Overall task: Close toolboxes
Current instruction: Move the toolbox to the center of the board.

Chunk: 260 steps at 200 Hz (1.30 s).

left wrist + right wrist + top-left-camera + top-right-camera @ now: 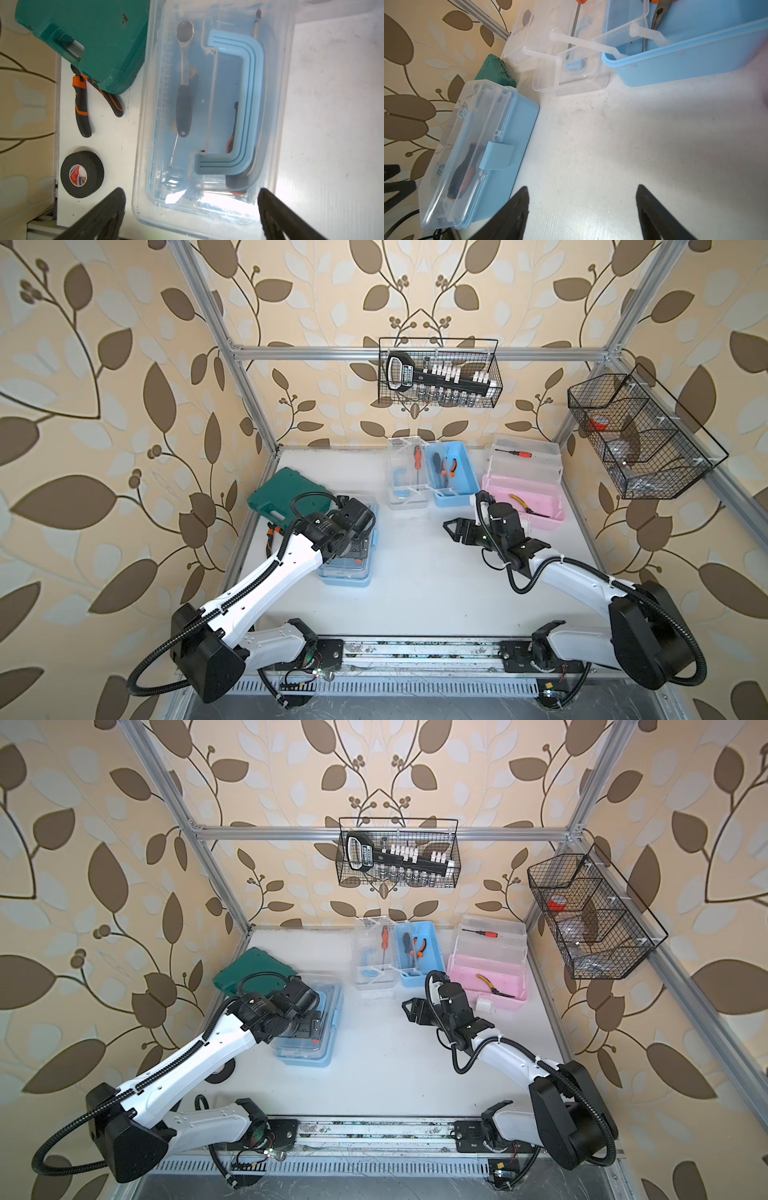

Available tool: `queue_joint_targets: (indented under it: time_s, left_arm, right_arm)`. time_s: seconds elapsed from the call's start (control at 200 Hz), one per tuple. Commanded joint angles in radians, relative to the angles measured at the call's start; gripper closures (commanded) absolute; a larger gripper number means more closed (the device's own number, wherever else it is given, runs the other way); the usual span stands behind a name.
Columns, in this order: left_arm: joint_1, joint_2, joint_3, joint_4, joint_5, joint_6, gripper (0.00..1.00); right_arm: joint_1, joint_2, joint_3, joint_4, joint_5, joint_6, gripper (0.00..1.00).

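The left claw (190, 209) is spread wide and holds nothing. Its fingers (116, 207) straddle one end of the shut blue box (209, 116) from above, and contact cannot be told. The right claw (581, 209) also gapes empty over bare table (612, 135), near the open blue box (453, 499) and pink box (503, 485) at the back, both with lids open.

case (286, 493) — behind left toolbox (347, 577) | tape roll (82, 173) — left of it

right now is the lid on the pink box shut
No, the clear lid of the pink box is swung back behind it, leaving the inside open in both top views.
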<state>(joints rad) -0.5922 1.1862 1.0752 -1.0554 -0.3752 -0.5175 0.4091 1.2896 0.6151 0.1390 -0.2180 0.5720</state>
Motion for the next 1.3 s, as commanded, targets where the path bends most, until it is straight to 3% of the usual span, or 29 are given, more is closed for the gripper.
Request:
queue_joint_targets:
  time_s: [0.0, 0.395, 0.77, 0.97, 1.295]
  left_arm:
    - [0.061, 0.024, 0.001, 0.036, -0.031, -0.005, 0.01]
    - [0.166, 0.246, 0.046, 0.157, 0.038, 0.098, 0.01]
    - [0.238, 0.408, 0.101, 0.261, 0.115, 0.148, 0.15]
    - [0.250, 0.509, 0.186, 0.296, 0.152, 0.176, 0.23]
    - [0.305, 0.701, 0.407, 0.292, 0.165, 0.217, 0.22]
  right_arm:
    - [-0.002, -0.024, -0.018, 0.010, -0.014, 0.002, 0.22]
    - [-0.002, -0.043, -0.032, 0.006, -0.001, 0.012, 0.20]
    - [-0.001, 0.012, -0.020, 0.020, -0.009, 0.012, 0.20]
    - [-0.002, 0.030, -0.016, 0.020, -0.010, 0.011, 0.20]
    - [-0.001, 0.073, 0.001, 0.019, -0.006, 0.002, 0.20]
